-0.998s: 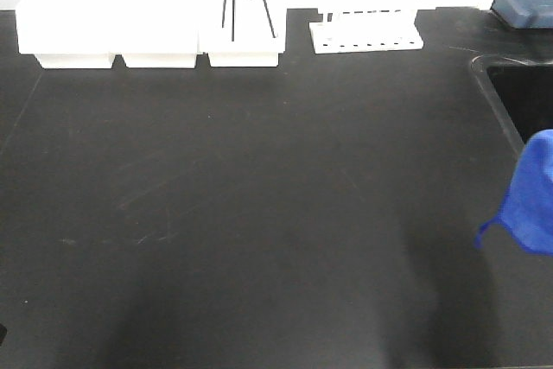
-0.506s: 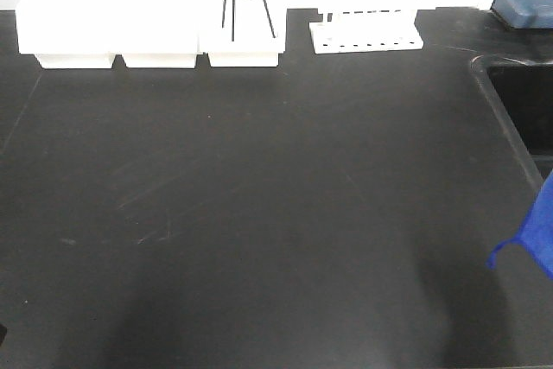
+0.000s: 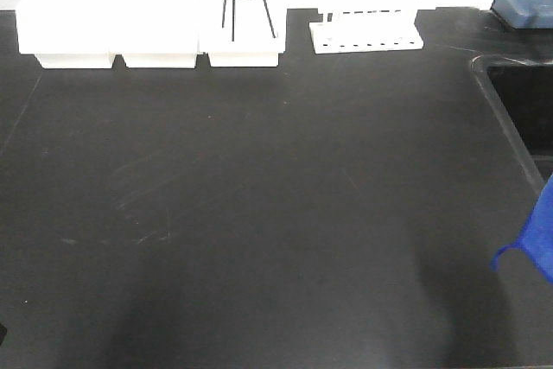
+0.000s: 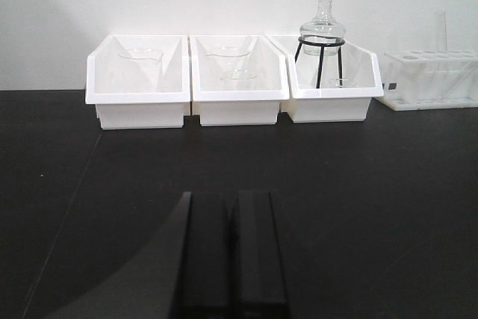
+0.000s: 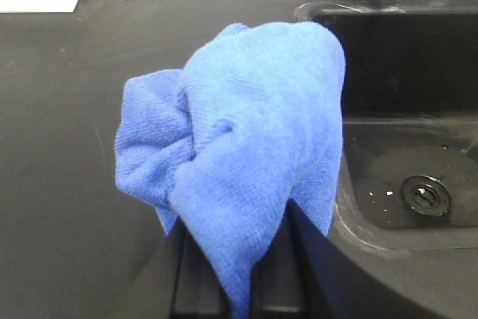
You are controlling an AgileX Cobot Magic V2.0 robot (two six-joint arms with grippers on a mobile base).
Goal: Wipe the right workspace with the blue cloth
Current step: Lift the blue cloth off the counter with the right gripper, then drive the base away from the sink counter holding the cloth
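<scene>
Right gripper (image 5: 240, 278) is clamped on the blue cloth (image 5: 239, 132). The cloth bunches over its fingers with no clear long axis and hangs at the near right edge of the bench (image 3: 259, 213), with the sink (image 5: 403, 147) just to its right. Left gripper (image 4: 228, 252), fingers together and empty, faces the far bins (image 4: 239, 80). The right workspace shows in the right wrist view. It lies further right, nearer the cloth-holding side.

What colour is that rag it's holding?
Royal blue; the blue cloth shows best in the right wrist view.
</scene>
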